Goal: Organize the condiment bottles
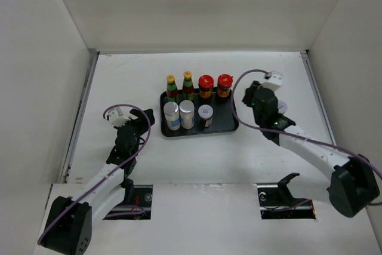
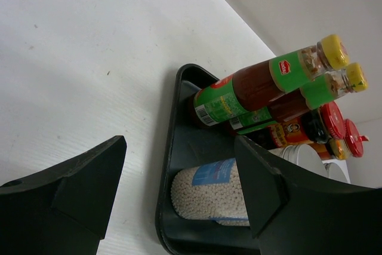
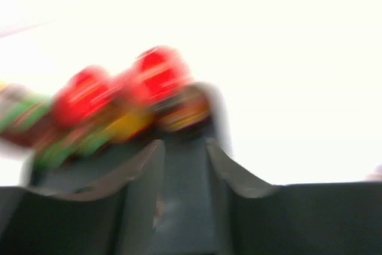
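Note:
The black tray [image 1: 230, 125] holds two slim yellow-capped sauce bottles [image 1: 171, 88] and two red-lidded amber jars [image 1: 206, 86] in its back row, and three shaker jars [image 1: 187, 114] in front. My left gripper [image 1: 147, 121] is open and empty just left of the tray. In the left wrist view its jaws [image 2: 179, 171] straddle the tray's left rim [image 2: 170, 147], with a white shaker jar [image 2: 209, 195] and the sauce bottles [image 2: 256, 85] beyond. My right gripper [image 1: 245, 96] is at the tray's right edge. Its view is blurred: the jaws [image 3: 182, 153] stand slightly apart and empty, with the red-lidded jars [image 3: 158, 73] ahead.
A small white round object [image 1: 280, 107] lies on the table just right of my right arm, partly hidden. White walls close in the table on the left, back and right. Two cut-outs with cables sit at the near edge by the arm bases.

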Robot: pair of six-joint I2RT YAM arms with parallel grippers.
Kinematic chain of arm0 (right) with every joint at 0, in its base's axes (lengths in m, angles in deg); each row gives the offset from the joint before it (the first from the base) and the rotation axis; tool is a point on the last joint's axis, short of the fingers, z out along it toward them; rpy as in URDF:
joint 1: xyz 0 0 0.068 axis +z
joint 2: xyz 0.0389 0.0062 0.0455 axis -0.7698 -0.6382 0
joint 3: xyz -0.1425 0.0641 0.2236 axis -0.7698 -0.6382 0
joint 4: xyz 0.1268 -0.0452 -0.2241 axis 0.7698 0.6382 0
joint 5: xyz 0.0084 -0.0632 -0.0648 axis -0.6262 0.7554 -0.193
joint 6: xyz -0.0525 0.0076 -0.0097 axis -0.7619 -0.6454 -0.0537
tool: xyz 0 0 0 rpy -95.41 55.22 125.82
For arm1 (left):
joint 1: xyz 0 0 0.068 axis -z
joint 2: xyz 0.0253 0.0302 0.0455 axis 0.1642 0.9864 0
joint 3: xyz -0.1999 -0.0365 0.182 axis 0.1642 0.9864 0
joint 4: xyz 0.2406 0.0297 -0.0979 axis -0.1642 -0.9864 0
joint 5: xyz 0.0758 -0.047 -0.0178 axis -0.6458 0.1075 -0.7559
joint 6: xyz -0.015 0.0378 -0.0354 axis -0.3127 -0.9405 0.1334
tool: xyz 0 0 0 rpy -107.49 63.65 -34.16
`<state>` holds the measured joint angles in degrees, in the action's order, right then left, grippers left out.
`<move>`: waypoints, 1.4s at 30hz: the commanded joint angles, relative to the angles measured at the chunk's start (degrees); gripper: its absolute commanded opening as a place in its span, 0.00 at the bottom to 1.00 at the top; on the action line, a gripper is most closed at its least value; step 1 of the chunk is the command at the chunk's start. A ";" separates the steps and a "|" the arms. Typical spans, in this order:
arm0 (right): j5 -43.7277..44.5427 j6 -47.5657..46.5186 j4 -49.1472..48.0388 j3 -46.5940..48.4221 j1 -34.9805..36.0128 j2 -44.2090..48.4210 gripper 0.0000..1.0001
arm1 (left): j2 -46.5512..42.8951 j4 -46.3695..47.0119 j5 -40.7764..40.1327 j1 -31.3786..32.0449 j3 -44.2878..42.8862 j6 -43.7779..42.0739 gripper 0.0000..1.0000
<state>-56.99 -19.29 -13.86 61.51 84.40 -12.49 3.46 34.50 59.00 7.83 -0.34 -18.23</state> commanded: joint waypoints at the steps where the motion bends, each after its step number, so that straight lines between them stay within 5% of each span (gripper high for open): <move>1: 11.85 -0.38 2.12 -2.77 -8.33 6.28 0.39 | -0.29 2.94 -0.61 0.16 0.21 0.37 0.73; 3: 14.24 -1.79 5.89 -2.07 -13.00 7.09 0.46 | 1.81 3.81 -1.32 0.25 0.21 0.46 0.73; 7: 18.72 -0.21 9.68 -4.61 -17.67 5.87 0.89 | 4.98 6.36 -0.70 1.74 -0.05 1.16 0.73; 12: 17.51 2.07 10.56 -4.10 -18.20 -1.77 1.00 | 6.40 7.78 -0.27 2.36 -0.05 1.51 0.73; 19: 13.48 3.92 6.62 -3.65 -21.53 -9.25 1.00 | 3.84 7.07 -0.53 2.01 0.65 1.42 0.73; 27: 9.33 5.59 -0.32 -4.79 -23.65 -11.46 0.59 | 4.46 7.07 0.00 2.01 0.21 1.34 0.73; 36: 7.67 -0.12 -3.15 -5.06 -5.31 2.95 0.50 | 4.80 7.07 -1.06 1.48 0.13 0.72 0.81; 42: 5.38 -1.00 -7.53 -2.16 3.41 -1.95 0.53 | 7.27 7.07 -1.23 1.22 -1.02 -0.06 1.00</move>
<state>-51.14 -19.09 -12.64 55.78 86.35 -12.27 10.67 38.79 58.30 9.31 -0.34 -17.49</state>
